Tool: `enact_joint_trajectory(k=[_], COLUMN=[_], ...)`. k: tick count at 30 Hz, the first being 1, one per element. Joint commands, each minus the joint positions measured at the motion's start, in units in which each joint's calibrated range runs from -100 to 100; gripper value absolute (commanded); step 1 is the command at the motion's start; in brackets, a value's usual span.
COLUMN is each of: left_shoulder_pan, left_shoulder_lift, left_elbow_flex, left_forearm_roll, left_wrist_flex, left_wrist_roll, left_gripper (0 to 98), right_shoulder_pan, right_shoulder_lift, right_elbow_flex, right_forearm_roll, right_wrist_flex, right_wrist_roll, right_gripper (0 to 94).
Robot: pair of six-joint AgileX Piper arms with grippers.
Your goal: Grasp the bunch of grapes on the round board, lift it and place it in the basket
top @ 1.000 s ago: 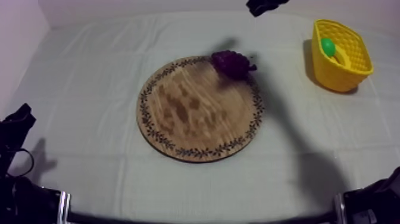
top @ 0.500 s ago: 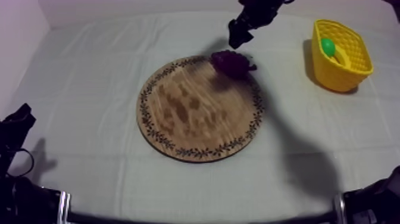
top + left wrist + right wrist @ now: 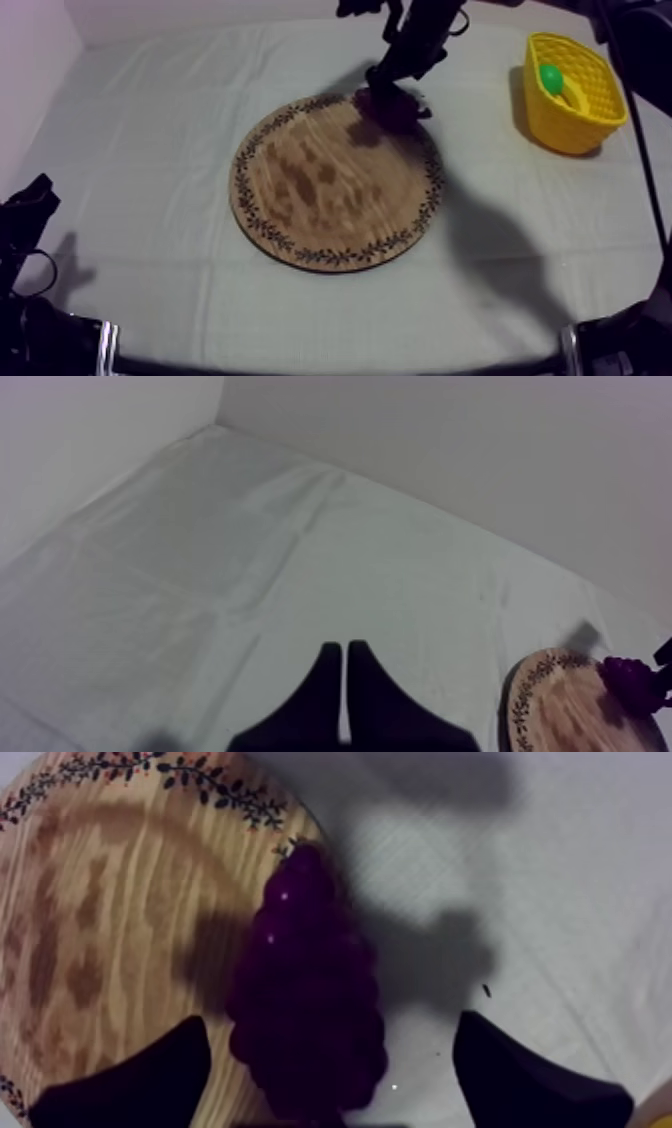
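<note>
One left gripper (image 3: 345, 651) is resting low over the cloth (image 3: 250, 556), its two fingers pressed together on nothing. One wooden board (image 3: 330, 195) is lying in the middle. One bunch of grapes (image 3: 392, 108) is sitting on its far rim. One right gripper (image 3: 385, 85) is hanging over the bunch, its two fingers spread wide, one at each side. One yellow basket (image 3: 590, 115) is standing at the upper right.
</note>
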Motion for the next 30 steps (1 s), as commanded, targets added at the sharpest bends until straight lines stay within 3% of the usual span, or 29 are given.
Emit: enact_joint_trajectory(k=[1,8,20,30], left_shoulder_pan=[0.0,0.0,0.0,0.0], left_shoulder_lift=[0.0,0.0,0.0,0.0], left_elbow_flex=[0.0,0.0,0.0,0.0], left_forearm_roll=[0.01,0.01,0.01,0.01], left_wrist_flex=[0.0,0.0,0.0,0.0], left_wrist_roll=[0.0,0.0,0.0,0.0], left_gripper=[0.0,0.0,0.0,0.0], right_shoulder_pan=[-0.1,-1.0,-1.2,3.0], right_shoulder_lift=[1.8,3.2,3.8,-10.8], right_elbow_flex=[0.1,2.6,2.5,7.4], right_forearm_roll=[0.4,0.7,1.9,0.3], right_wrist_flex=[-0.2,-2.9,-4.2,1.4], right_wrist_roll=[-0.2,-0.1,-0.2,3.3], right_gripper=[86.7,73.1,25.6,20.8])
